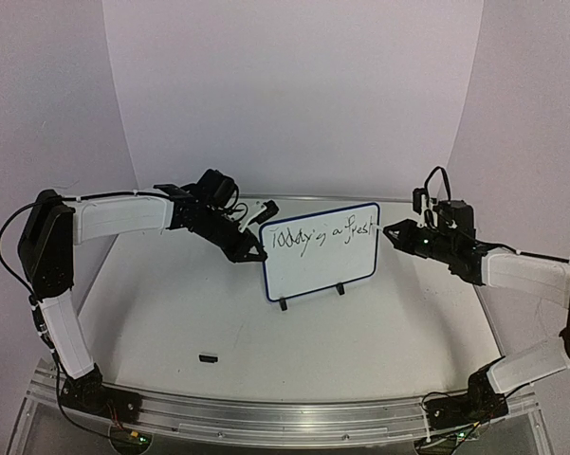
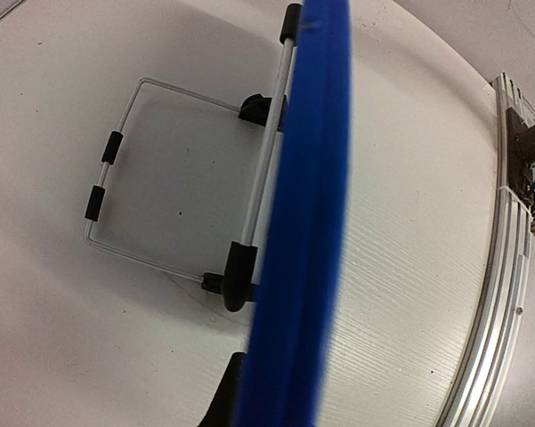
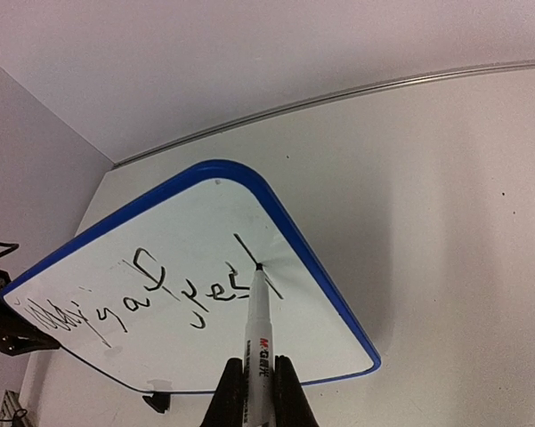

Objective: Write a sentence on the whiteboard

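The whiteboard (image 1: 320, 263) stands upright on its two black feet in the middle of the table. The sentence (image 1: 324, 236) runs along its top in one line of black script, roughly "Today is a fresh". My left gripper (image 1: 253, 254) is shut on the board's left edge. In the left wrist view the blue rim (image 2: 304, 222) crosses the frame, with one dark finger (image 2: 221, 402) beside it. My right gripper (image 3: 260, 393) is shut on a white marker pen (image 3: 259, 325). The pen's tip touches the whiteboard (image 3: 205, 231) at the last stroke of the sentence (image 3: 174, 294).
A small black cap-like piece (image 1: 208, 358) lies on the table in front of the left arm. A wire stand (image 2: 116, 160) props the board from behind. A metal rail (image 1: 266, 417) runs along the table's near edge, and white walls enclose the back and sides.
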Controlling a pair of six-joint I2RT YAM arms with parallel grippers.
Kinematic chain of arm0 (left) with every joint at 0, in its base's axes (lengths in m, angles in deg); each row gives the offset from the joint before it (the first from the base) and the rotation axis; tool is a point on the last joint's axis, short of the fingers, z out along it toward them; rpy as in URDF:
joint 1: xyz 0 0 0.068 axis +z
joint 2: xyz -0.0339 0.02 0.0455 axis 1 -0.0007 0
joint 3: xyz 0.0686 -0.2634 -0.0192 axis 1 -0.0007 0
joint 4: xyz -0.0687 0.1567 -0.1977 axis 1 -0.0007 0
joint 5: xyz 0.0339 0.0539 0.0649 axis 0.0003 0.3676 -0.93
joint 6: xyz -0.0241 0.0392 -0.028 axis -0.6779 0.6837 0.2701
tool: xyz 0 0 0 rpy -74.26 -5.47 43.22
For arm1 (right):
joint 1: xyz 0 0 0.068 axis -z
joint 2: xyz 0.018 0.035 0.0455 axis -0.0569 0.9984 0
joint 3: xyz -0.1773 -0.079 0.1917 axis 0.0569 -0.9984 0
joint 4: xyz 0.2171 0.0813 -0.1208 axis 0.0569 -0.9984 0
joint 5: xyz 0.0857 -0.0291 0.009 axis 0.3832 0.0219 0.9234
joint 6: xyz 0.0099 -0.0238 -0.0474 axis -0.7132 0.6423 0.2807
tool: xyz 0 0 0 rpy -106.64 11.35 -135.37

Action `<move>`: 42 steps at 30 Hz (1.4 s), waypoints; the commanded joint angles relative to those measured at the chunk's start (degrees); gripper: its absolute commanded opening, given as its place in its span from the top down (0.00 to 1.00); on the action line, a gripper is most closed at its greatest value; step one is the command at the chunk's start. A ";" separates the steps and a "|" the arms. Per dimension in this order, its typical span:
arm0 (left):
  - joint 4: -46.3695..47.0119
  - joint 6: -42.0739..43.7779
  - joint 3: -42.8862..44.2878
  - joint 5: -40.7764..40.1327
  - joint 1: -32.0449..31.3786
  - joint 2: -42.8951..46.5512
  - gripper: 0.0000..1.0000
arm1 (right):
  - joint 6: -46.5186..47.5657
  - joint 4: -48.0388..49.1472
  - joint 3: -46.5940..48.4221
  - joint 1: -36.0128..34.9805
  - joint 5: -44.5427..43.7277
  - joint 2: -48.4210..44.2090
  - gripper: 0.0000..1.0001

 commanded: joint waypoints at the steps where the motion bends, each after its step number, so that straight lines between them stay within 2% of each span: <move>1: -1.55 1.68 2.02 -2.22 -0.13 -0.76 1.00 | 0.16 1.69 1.67 0.19 -2.27 -0.92 1.00; 12: -1.56 1.70 2.01 -2.26 -0.11 -0.67 1.00 | -0.18 1.60 1.12 0.21 -4.32 -0.16 1.00; 24: -1.53 1.72 2.00 -2.28 -0.11 -0.65 1.00 | -0.49 1.25 -0.36 0.20 -2.85 0.96 1.00; 42: -1.59 1.52 2.11 -1.94 -0.11 -0.41 1.00 | -1.55 0.97 -2.90 0.22 -2.75 -1.60 1.00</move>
